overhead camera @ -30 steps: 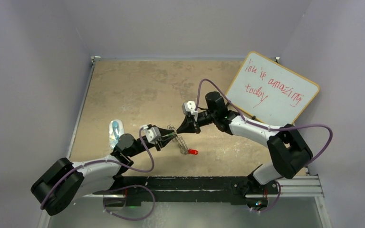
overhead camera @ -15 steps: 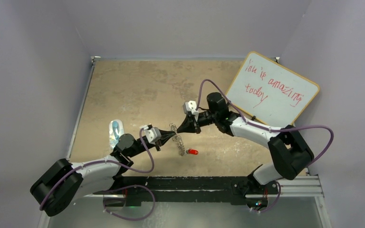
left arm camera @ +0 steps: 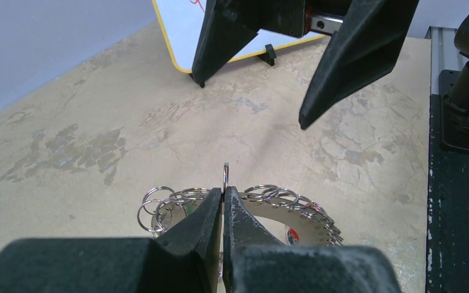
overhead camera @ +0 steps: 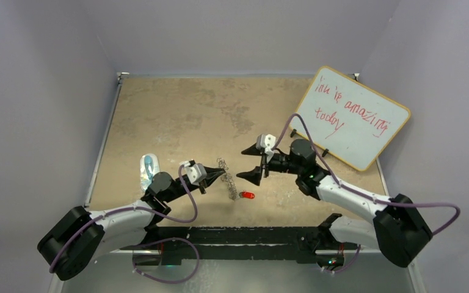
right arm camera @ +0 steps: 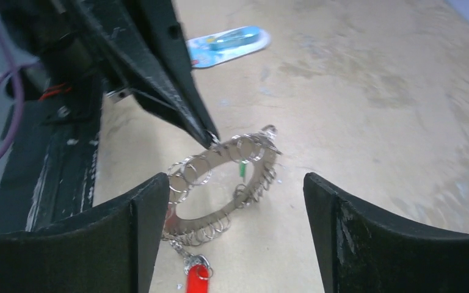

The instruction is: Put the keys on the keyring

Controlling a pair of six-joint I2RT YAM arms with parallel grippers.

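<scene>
The keyring (overhead camera: 229, 180) stands tilted on edge on the tan table, its fringe of small loops showing in the left wrist view (left arm camera: 293, 213) and the right wrist view (right arm camera: 220, 215). My left gripper (overhead camera: 223, 175) (left arm camera: 223, 192) is shut on one small loop at the ring's rim. The red-headed key (overhead camera: 248, 195) (right arm camera: 196, 282) hangs from the ring's low side and rests on the table. The green-headed key (right arm camera: 242, 169) dangles inside the ring. My right gripper (overhead camera: 243, 163) (right arm camera: 235, 177) stands open just right of the ring, touching nothing.
A whiteboard (overhead camera: 351, 119) with red writing leans at the back right. A clear bluish plastic packet (overhead camera: 148, 169) (right arm camera: 226, 44) lies left of the left arm. The black rail (overhead camera: 250, 235) runs along the near edge.
The right gripper opened, let go of the keyring and drew back to the right. The left gripper closed on a loop of the ring.
</scene>
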